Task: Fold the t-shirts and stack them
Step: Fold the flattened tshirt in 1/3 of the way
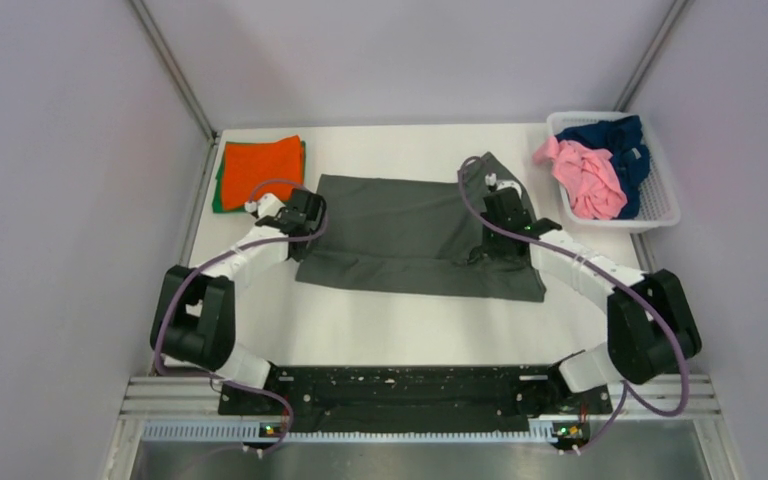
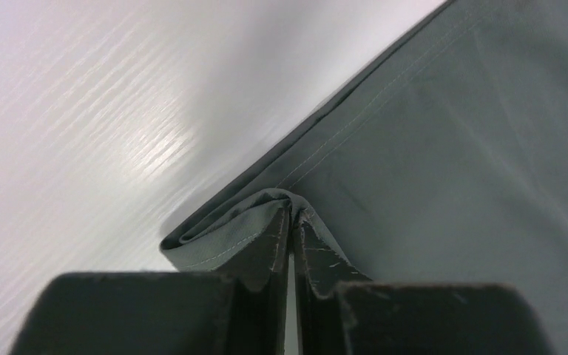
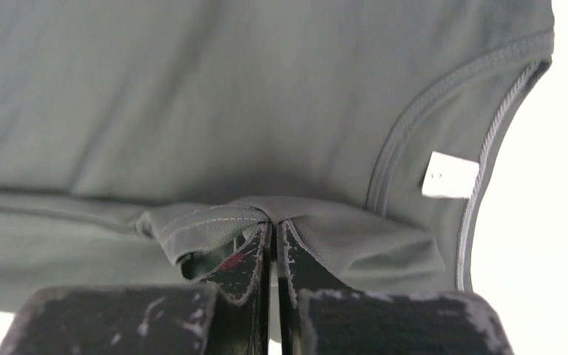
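Top view: the dark grey t-shirt (image 1: 410,235) lies spread sideways across the middle of the table (image 1: 410,330), hem toward the left and neck toward the right, with a narrow band along its near edge that looks already turned over.

The left arm (image 1: 260,245) reaches to the hem end and the right arm (image 1: 560,255) to the neck end. In the left wrist view the left jaws are clenched on a doubled pinch of the stitched hem, lifted slightly off the table. In the right wrist view the right jaws are clenched on a bunched ridge of cloth just beside the neckline, near the white neck label (image 3: 450,175).

Holding both ends at once probably serves to carry one long edge across evenly, so that the fold does not skew (a judgement, not a thing seen).

The step in hand appears to be a lengthwise fold of this shirt.

At the far left corner a folded orange t-shirt (image 1: 260,168) rests on a green t-shirt (image 1: 217,200), the stack begun. At the far right the white basket (image 1: 660,215) holds a crumpled pink t-shirt (image 1: 590,180) and a navy t-shirt (image 1: 620,140), not yet folded
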Available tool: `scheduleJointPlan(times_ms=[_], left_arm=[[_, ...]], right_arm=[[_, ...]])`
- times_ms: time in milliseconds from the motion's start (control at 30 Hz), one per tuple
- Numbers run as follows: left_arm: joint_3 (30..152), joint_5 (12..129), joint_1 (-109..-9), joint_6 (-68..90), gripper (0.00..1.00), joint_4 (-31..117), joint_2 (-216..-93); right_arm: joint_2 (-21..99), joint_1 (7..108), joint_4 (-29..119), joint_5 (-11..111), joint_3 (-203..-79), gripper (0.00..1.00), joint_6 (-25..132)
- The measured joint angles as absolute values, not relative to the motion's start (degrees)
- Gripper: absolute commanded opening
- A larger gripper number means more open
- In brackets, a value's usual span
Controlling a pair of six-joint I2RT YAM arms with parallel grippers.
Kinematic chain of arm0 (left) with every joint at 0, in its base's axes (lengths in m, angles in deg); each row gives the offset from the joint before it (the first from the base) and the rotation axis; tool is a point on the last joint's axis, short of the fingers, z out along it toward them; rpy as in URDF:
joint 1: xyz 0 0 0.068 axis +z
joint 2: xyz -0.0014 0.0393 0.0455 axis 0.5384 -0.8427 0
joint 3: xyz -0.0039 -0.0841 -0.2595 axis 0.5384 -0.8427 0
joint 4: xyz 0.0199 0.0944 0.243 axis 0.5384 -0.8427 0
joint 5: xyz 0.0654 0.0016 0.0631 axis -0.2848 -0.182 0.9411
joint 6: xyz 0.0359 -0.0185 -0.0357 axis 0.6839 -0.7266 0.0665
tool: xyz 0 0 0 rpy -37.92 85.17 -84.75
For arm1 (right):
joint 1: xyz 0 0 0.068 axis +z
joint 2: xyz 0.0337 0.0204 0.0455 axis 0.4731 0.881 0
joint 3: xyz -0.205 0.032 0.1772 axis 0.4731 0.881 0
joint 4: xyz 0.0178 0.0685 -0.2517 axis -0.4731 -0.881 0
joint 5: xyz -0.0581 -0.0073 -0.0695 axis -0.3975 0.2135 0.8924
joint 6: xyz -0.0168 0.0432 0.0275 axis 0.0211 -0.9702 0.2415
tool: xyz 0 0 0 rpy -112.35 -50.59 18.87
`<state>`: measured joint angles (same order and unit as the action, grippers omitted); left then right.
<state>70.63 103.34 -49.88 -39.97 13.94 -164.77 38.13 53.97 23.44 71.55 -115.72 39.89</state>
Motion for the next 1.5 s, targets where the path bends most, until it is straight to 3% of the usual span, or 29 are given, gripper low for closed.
scheduleJointPlan(times_ms=[67, 100, 133, 200, 233, 367, 533, 667, 900, 1233, 1400, 1500], left_arm=[[72.33, 103.43, -49.35, -39.25, 0.59, 13.90, -167.30], [73.60, 103.56, -49.02, -39.36, 0.81, 13.79, -168.72], [74.54, 103.61, -48.72, -38.86, 0.96, 13.83, -169.71], [76.20, 103.61, -47.93, -38.42, 0.99, 13.72, -170.60], [76.79, 103.56, -47.60, -38.29, 0.99, 13.57, -170.56], [77.45, 102.64, -46.88, -36.80, 0.99, 13.52, -167.52], [74.67, 93.77, -46.90, -32.96, 0.99, 16.41, -160.79], [73.40, 87.72, -47.21, -30.92, 0.99, 18.35, -161.75], [73.01, 82.89, -47.95, -28.82, 0.99, 19.25, -167.04], [72.86, 82.47, -47.95, -26.99, 0.99, 19.58, -167.19], [72.86, 82.51, -47.95, -26.64, 0.99, 19.58, -167.19], [72.88, 82.38, -47.95, -26.31, 0.99, 19.97, -167.19]], right_arm=[[41.41, 52.53, 25.21, 70.59, -116.90, 0.26, 40.48], [43.86, 51.64, 25.80, 70.20, -118.40, 0.38, 41.11], [45.87, 51.05, 26.15, 70.11, -119.80, 0.54, 41.22], [51.16, 49.69, 26.10, 70.50, -124.87, 0.96, 42.08], [53.13, 49.32, 26.26, 70.88, -127.19, 0.98, 42.67], [50.85, 48.97, 27.26, 71.18, -127.19, 0.99, 42.95], [33.76, 49.12, 34.30, 62.90, -111.00, 0.99, 40.39], [28.91, 49.12, 34.58, 60.78, -105.23, 0.99, 37.57], [32.58, 49.10, 32.92, 68.25, -111.48, 0.99, 35.63], [53.48, 47.16, 30.82, 77.85, -127.89, 0.99, 40.94], [54.31, 46.94, 27.20, 81.63, -128.22, 0.99, 42.97], [51.60, 46.81, 27.81, 77.17, -126.89, 0.99, 43.19]])
